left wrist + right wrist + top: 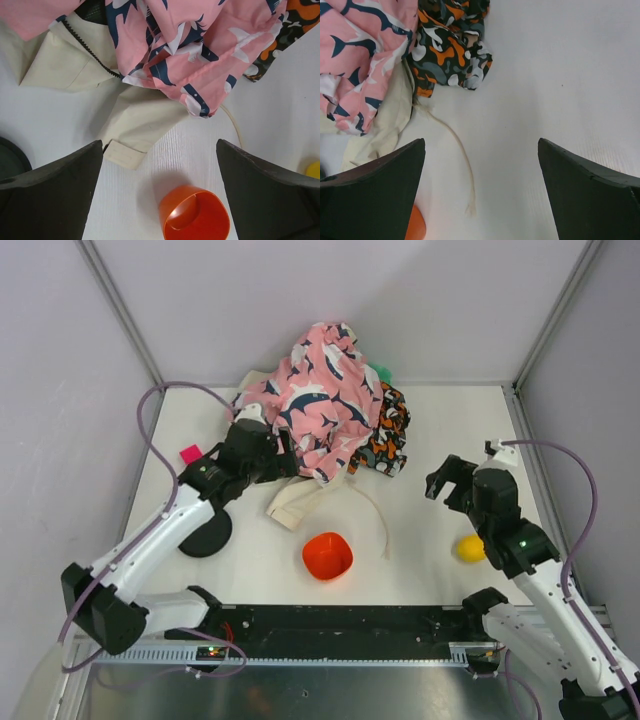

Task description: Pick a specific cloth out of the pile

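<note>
White surface (440,420), the pile (325,405) at its far edge; we see no red-orange cloth, so left fingers (50,200) and right fingers (590,195), both released, likely must peel layers.

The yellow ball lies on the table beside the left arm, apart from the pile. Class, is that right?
No: the yellow ball lies beside the right arm, as the top external view shows. It is on the table, apart from the pile.
</note>
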`<act>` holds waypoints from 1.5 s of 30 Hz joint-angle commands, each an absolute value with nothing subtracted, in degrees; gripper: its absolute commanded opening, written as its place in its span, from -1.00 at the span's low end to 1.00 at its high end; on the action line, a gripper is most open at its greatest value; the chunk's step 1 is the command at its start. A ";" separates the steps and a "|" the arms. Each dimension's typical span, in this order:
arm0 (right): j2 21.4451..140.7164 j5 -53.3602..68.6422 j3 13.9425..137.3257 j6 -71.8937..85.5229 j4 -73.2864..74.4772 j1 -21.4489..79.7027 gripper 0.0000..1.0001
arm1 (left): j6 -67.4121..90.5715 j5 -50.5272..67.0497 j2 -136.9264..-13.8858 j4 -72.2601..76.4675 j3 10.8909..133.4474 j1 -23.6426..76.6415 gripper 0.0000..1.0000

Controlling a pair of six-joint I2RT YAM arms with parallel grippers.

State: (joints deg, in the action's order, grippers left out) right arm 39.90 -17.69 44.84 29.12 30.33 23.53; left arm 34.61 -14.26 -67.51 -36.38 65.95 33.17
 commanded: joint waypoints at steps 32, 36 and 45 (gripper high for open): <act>51.71 -17.29 44.89 24.20 20.98 19.19 0.99 | 4.75 -13.77 -145.95 -45.04 134.12 35.68 0.99; 52.56 -15.56 44.91 24.94 21.21 18.55 0.97 | 3.51 -14.63 -150.86 -47.00 136.43 35.62 0.68; 52.79 -14.29 44.89 25.56 21.88 18.37 0.93 | 3.20 -23.98 -142.42 -46.95 145.11 31.29 -0.98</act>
State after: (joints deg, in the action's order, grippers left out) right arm 52.73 -15.11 44.84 25.02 23.18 18.61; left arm 4.45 -15.81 -148.03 -47.42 139.37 36.29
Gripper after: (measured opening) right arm 0.966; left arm 0.051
